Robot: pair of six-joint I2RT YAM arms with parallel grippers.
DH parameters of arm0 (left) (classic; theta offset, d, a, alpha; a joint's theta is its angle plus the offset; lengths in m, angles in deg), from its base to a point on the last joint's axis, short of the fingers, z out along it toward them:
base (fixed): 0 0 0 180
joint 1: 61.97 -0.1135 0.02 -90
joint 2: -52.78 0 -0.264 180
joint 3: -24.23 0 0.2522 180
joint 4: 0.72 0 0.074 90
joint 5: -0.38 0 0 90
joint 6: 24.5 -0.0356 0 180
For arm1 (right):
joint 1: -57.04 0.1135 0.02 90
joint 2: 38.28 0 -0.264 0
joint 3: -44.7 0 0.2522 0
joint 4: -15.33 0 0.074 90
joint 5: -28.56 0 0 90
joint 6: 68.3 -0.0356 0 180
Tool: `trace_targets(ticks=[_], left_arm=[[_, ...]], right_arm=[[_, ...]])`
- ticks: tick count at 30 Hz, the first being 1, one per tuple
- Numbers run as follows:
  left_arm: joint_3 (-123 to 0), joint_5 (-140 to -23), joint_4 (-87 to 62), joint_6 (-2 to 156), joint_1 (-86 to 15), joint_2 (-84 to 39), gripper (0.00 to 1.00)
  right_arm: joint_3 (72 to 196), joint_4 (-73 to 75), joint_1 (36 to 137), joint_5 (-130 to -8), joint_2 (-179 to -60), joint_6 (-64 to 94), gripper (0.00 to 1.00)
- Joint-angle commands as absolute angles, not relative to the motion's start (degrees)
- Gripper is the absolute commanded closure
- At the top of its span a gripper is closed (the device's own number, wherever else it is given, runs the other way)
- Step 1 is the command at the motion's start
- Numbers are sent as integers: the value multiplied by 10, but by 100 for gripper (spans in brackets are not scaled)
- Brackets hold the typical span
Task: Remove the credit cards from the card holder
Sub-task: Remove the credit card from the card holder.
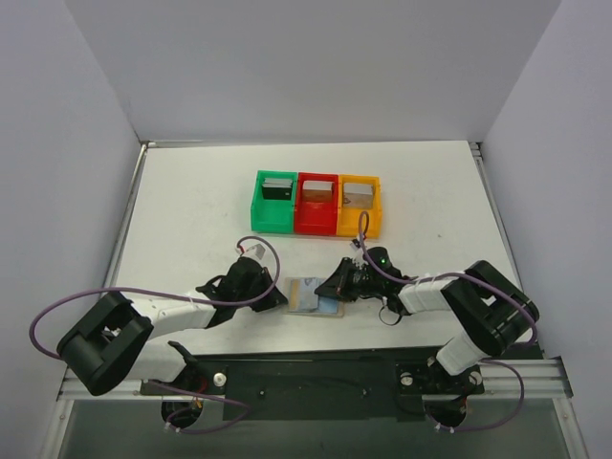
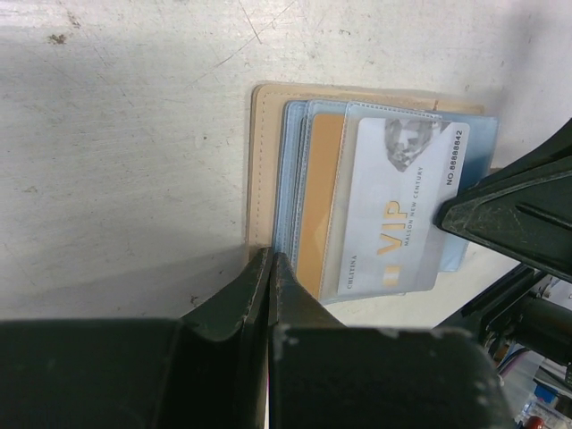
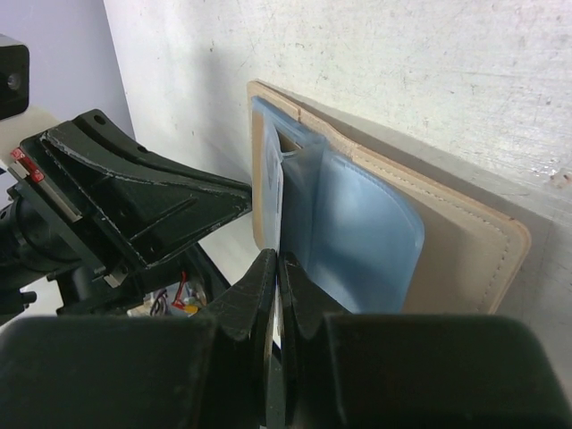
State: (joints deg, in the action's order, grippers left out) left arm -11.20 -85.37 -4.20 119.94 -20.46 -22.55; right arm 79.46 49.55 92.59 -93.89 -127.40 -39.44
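The tan card holder [image 1: 308, 295] lies open on the table between the two arms, its bluish sleeves [image 2: 290, 179] fanned. My left gripper [image 2: 270, 259] is shut at the holder's left edge [image 2: 261, 161]. A white VIP credit card [image 2: 393, 206] sticks out of a clear sleeve, and an orange-tan card [image 2: 320, 197] sits under it. My right gripper [image 3: 279, 259] is shut on the white card's edge [image 3: 272, 192], beside the lifted blue sleeve [image 3: 357, 232]. In the left wrist view the right gripper's fingers [image 2: 509, 210] meet that card's right end.
Behind the holder stand a green bin [image 1: 258, 212], a red bin [image 1: 315, 223] and an orange bin [image 1: 375, 218] in a row, each with a card inside. White walls close in the table on three sides.
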Motion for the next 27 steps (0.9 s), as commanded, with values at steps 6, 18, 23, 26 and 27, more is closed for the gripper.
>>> trace_targets(ticks=[6,18,23,26,27], left_arm=[[-112,-884,-77,1191,-215,-212,100],[-110,-872,-69,1190,-215,-198,100],[-110,-870,-66,1190,-215,-180,100],[-112,-867,-67,1190,-216,-168,100],[-114,-866,-68,1189,-215,-167,100]], right_arm=[[783,481,918,-948,-1241,-370,100],[782,403,911,-942,-1185,-333,100],[787,349,911,-930,-1145,-312,100],[789,319,911,-926,-1126,-299,100],[789,314,910,-923,-1124,-297,100]])
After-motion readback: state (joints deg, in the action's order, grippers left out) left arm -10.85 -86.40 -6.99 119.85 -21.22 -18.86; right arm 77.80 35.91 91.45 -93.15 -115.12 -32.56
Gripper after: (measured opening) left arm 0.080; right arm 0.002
